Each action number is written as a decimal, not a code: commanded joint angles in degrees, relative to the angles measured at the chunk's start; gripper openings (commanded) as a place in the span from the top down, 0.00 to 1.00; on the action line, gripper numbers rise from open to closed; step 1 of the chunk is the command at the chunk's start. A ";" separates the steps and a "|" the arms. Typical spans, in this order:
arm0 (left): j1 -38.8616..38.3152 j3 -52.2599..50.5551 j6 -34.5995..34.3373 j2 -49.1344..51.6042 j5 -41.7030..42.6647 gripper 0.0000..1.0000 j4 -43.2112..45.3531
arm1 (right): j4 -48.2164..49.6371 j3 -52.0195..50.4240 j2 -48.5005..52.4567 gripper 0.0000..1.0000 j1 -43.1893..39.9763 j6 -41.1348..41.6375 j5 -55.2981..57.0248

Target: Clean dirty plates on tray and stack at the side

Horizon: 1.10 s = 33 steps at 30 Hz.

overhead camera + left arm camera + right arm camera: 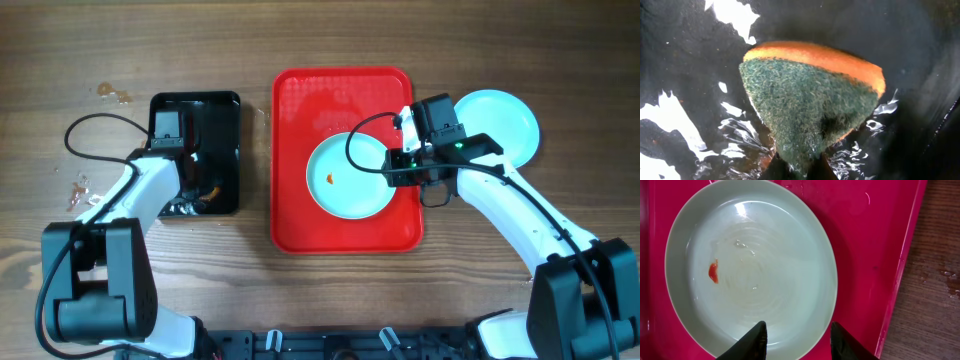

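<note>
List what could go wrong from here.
1. The plate on the red tray looks wet. The open right gripper at its rim may slip when pinching it.
2. The sauce spot is not wiped off yet, so stacking it on the side plate now would leave it dirty.
3. The sponge in the left gripper, over the wet black tray, may drip across the table.

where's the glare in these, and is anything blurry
Left wrist: bright white glare on the wet black tray around the sharp sponge. Right wrist: soft highlight on the plate. Overhead: even light, nothing blurred.
</note>
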 commanded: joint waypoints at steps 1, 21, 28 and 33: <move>-0.17 4.04 2.03 -0.92 0.90 0.96 -7.02 | 0.13 0.28 -1.03 0.59 0.24 0.33 -0.98; -1.40 4.13 5.44 7.50 4.35 0.96 -0.09 | 0.15 0.26 -1.03 0.59 0.24 0.35 -2.21; -1.25 9.81 7.30 1.51 2.58 0.96 -8.39 | 0.15 0.28 -1.03 0.59 0.24 0.35 -2.47; -1.25 10.56 7.43 -2.10 1.75 0.37 -10.23 | 0.15 0.28 -1.03 0.59 0.24 0.37 -2.47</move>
